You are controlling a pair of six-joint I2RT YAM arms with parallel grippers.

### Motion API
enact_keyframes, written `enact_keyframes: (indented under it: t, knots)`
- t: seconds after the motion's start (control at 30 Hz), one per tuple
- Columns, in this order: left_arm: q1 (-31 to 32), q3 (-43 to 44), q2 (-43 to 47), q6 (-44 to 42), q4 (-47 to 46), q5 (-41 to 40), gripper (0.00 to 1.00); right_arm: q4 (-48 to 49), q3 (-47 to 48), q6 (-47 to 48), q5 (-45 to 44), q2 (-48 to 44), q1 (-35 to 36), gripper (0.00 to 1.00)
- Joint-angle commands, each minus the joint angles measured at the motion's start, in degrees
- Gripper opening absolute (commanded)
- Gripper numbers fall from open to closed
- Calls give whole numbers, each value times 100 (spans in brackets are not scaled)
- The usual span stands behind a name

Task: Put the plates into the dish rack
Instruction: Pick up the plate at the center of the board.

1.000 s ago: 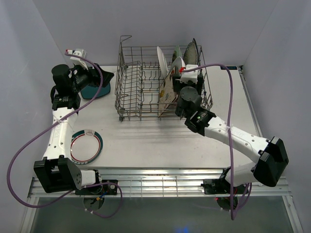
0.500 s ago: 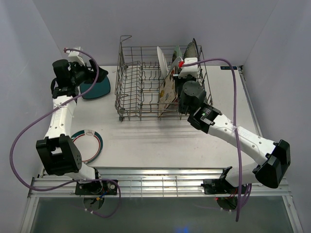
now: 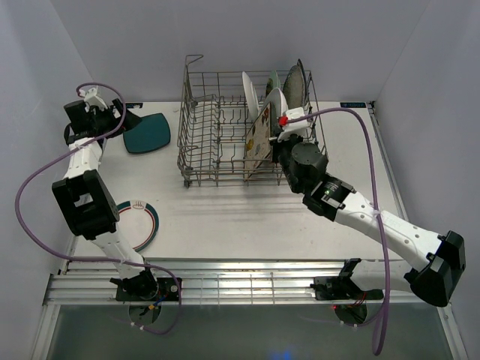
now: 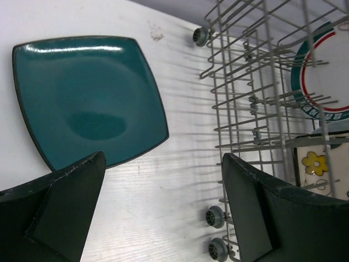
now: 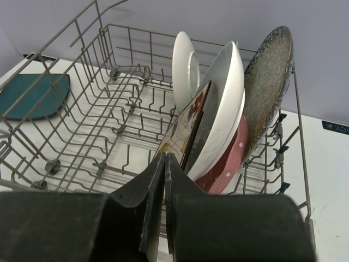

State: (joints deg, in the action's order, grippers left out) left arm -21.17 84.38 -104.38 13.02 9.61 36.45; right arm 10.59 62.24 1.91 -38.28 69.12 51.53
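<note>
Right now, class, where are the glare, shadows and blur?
Left wrist: white glare streaks on the teal plate, striped shadows from the dish rack across the table. Right wrist: the right gripper looms dark, soft-edged. Top external: even, sharp.

So the white table [image 3: 247, 217] has three things on it: the grey wire dish rack [image 3: 202, 150] at the back, a teal square plate [image 3: 146, 133] just left of it, and a rimmed round plate [image 3: 151, 216] front-left, partly hidden.

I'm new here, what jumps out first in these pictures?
The grey wire dish rack in the centre, with several plates standing on edge, crowded at its right end. Left of it a teal square plate lies flat, the open left gripper hovering near it.
</note>
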Motion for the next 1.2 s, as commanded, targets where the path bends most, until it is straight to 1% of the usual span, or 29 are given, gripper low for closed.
enact_keyframes:
  t: [0.0, 0.1, 0.13, 0.2, 0.27, 0.3, 0.37, 0.43, 0.47, 0.5, 0.53, 0.57, 0.63, 0.7, 0.73, 0.83, 0.87, 0.93, 0.97, 1.0, 1.03, 1.1, 1.17]
  knots:
    - [-72, 228, -161, 35, -161, 109, 98, 294, -386, -147, 312, -443, 33, 8]
    - [-72, 80, -171, -97, -441, -85, 98, 356, -616, -147, 400, -724, 33, 8]
    - [-72, -95, -127, -167, -546, -189, 98, 373, -712, -147, 409, -760, 33, 8]
    - [-45, -351, 65, -527, -916, -278, 98, 374, -774, -147, 418, -856, 33, 8]
    - [7, -685, 189, -869, -1336, -655, 98, 365, -810, -147, 418, -865, 33, 9]
    - [25, -782, 251, -1236, -1443, -778, 98, 365, -818, -147, 418, -857, 33, 9]
    - [104, -993, 392, -1589, -1654, -1225, 98, 365, -801, -147, 418, -796, 33, 9]
    - [192, -1072, 488, -2257, -1690, -1376, 98, 356, -766, -147, 453, -743, 33, 9]
    - [349, -1142, 515, -2538, -1708, -1612, 98, 347, -757, -147, 462, -699, 33, 9]
    - [420, -1230, 558, -2871, -1725, -1640, 98, 356, -748, -147, 488, -681, 33, 9]
    - [499, -1353, 628, -3623, -1760, -1571, 98, 356, -748, -147, 497, -672, 33, 10]
    - [613, -1658, 777, -3970, -1900, -1388, 98, 365, -731, -147, 497, -637, 33, 10]
    - [658, -1959, 919, -4742, -2032, -1123, 98, 356, -713, -147, 515, -602, 33, 10]
    - [658, -2345, 1025, -4992, -2392, -974, 98, 356, -696, -147, 532, -593, 24, 10]
    - [667, -2434, 1016, -5367, -2419, -886, 98, 356, -695, -156, 532, -584, 24, 10]
    - [667, -2750, 963, -6010, -2437, -605, 98, 347, -704, -147, 550, -584, 24, 11]
    - [667, -2838, 946, -6361, -2524, -578, 98, 356, -713, -147, 559, -593, 15, 11]
    - [667, -3058, 902, -6583, -2647, -603, 98, 356, -731, -147, 541, -593, 15, 14]
    - [667, -3146, 902, -6653, -2918, -630, 98, 356, -731, -147, 541, -593, 24, 14]
    - [658, -3260, 910, -6933, -3025, -613, 98, 356, -731, -147, 550, -593, 15, 14]
    - [658, -3557, 910, -7153, -3157, -499, 98, 365, -731, -147, 559, -584, 15, 14]
    - [649, -3927, 919, -7610, -3884, -419, 98, 356, -739, -147, 576, -593, 15, 15]
    - [649, -4227, 876, -7647, -4456, -428, 98, 365, -774, -147, 594, -628, 15, 15]
